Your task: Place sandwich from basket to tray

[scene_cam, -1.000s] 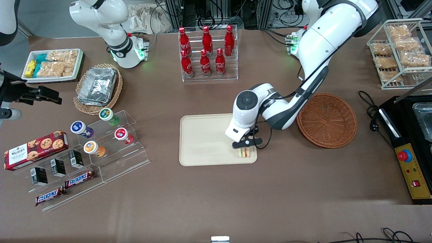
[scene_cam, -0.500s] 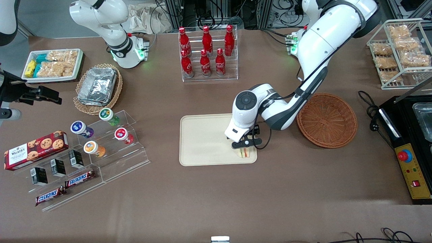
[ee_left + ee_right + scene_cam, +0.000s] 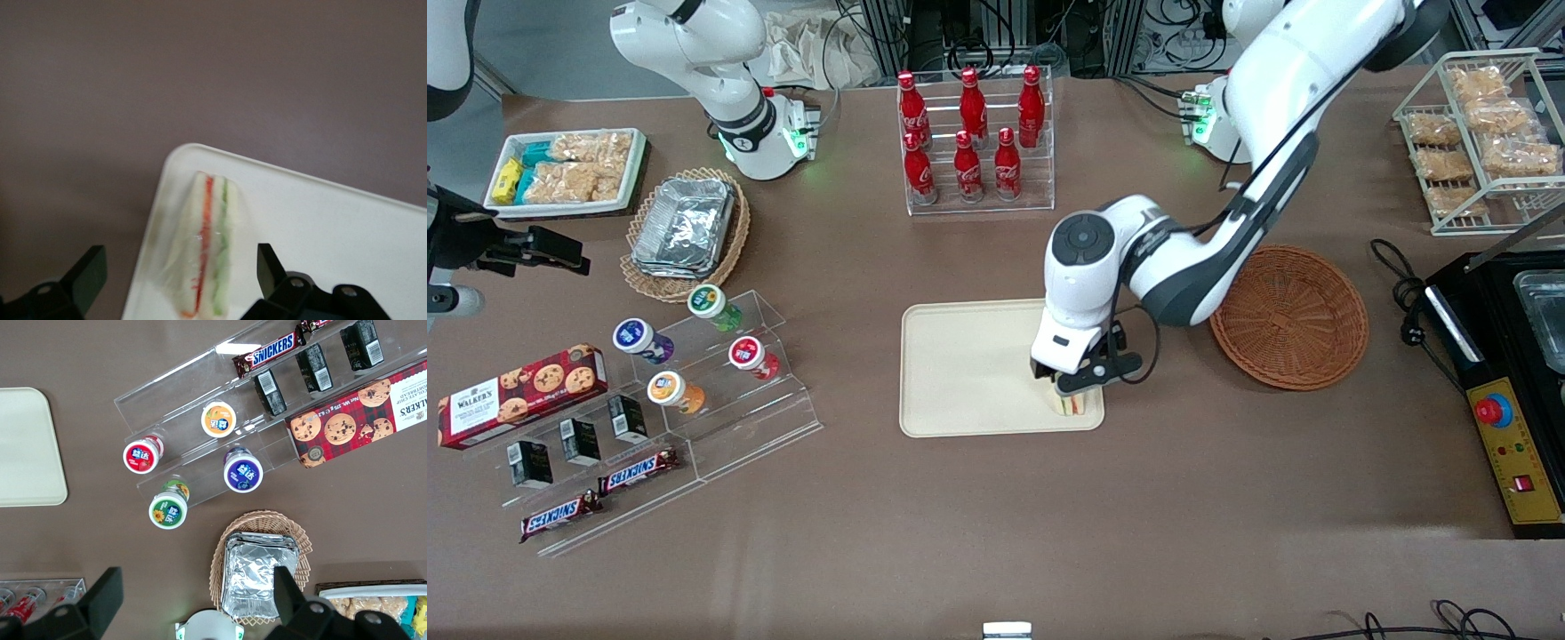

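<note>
1. The sandwich (image 3: pixel 205 253) lies on the tray (image 3: pixel 960 373), in the corner nearest the front camera on the working arm's side.
2. The gripper (image 3: pixel 1083 380) hangs just above it, fingers (image 3: pixel 87 273) spread wide with clear gaps on both sides of the wedge: nothing is held.
3. Compared with 1 second ago, the arm has lifted and its wrist has turned, while the sandwich has stayed put.
4. The basket (image 3: pixel 1289 316) sits bare, so the placement looks done; only retreat remains.

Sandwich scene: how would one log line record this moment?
small triangular sandwich: on cream rectangular tray, near its corner | gripper: open, above sandwich | round reddish-brown wicker basket: holds nothing
</note>
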### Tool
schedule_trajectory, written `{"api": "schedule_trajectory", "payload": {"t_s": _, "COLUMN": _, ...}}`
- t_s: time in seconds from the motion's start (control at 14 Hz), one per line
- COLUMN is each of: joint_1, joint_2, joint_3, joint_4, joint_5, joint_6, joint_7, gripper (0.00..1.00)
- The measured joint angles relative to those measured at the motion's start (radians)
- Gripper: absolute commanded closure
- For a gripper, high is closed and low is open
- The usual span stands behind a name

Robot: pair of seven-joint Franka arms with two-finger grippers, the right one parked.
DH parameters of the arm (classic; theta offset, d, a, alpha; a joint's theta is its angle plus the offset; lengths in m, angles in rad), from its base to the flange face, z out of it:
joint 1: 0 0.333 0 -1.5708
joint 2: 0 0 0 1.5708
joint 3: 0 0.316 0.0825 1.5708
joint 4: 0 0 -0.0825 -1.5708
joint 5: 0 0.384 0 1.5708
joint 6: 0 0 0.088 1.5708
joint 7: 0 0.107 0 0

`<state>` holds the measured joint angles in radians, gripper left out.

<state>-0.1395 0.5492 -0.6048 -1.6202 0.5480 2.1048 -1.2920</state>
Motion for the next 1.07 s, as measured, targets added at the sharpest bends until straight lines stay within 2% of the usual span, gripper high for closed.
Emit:
{"api": "schedule_trajectory", "payload": {"t_s": 0.21, "joint_1": 0.048, "joint_2": -0.152, "joint_3": 0.0, "joint_4": 0.002, "joint_5": -0.132, "joint_6": -0.127, "joint_7": 0.033, "gripper": 0.01}}
{"api": "schedule_trajectory", "payload": {"t_s": 0.36, "joint_1": 0.097, "joint_2": -0.258, "joint_3": 0.01, "joint_4": 0.002, "joint_5": -0.256, "joint_6": -0.244, "joint_7": 0.153, "gripper": 0.0}}
{"api": "schedule_trajectory", "payload": {"t_s": 0.43, "joint_1": 0.115, "joint_2": -0.316, "joint_3": 0.04, "joint_4": 0.002, "joint_5": -0.325, "joint_6": -0.301, "joint_7": 0.232, "gripper": 0.01}}
{"api": "schedule_trajectory", "payload": {"t_s": 0.57, "joint_1": 0.122, "joint_2": -0.427, "joint_3": 0.16, "joint_4": 0.0, "joint_5": -0.429, "joint_6": -0.404, "joint_7": 0.415, "gripper": 0.0}}
{"api": "schedule_trajectory", "payload": {"t_s": 0.79, "joint_1": 0.117, "joint_2": -0.551, "joint_3": 0.356, "joint_4": -0.029, "joint_5": -0.505, "joint_6": -0.498, "joint_7": 0.737, "gripper": 0.01}}
{"api": "schedule_trajectory", "payload": {"t_s": 1.07, "joint_1": 0.114, "joint_2": -0.652, "joint_3": 0.512, "joint_4": -0.167, "joint_5": -0.557, "joint_6": -0.412, "joint_7": 1.073, "gripper": 0.01}}
